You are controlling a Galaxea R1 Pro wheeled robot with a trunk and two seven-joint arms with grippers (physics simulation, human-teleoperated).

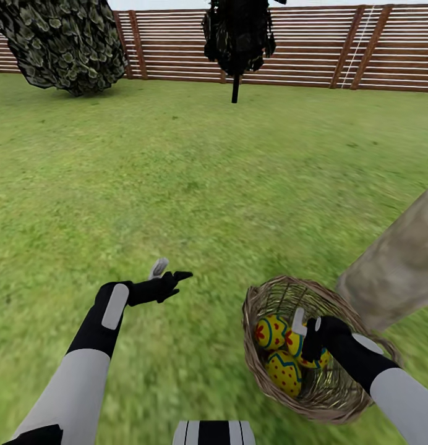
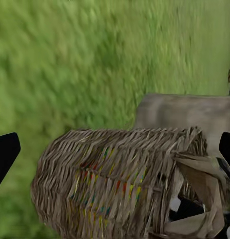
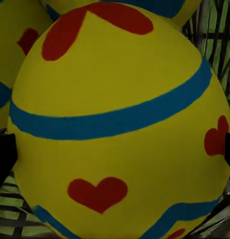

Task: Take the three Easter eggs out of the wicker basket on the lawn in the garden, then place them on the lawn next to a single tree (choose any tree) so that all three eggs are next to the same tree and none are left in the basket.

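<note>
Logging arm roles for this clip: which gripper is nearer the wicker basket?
Right. The right gripper is inside the wicker basket among the Easter eggs; the left gripper hangs over the lawn beside it.

Yellow egg [image 3: 119, 124] very close, between two black fingertips [image 3: 4, 157], one at each side edge; contact not clear. Blue band across middle, blue zigzag near lower part. Red heart low on front, second red heart at one side, big red mark near top. Two more eggs [image 3: 15, 55] just behind, touching it. Basket [image 3: 214, 40] twigs around, grass [image 3: 222, 12] through gaps.
</note>
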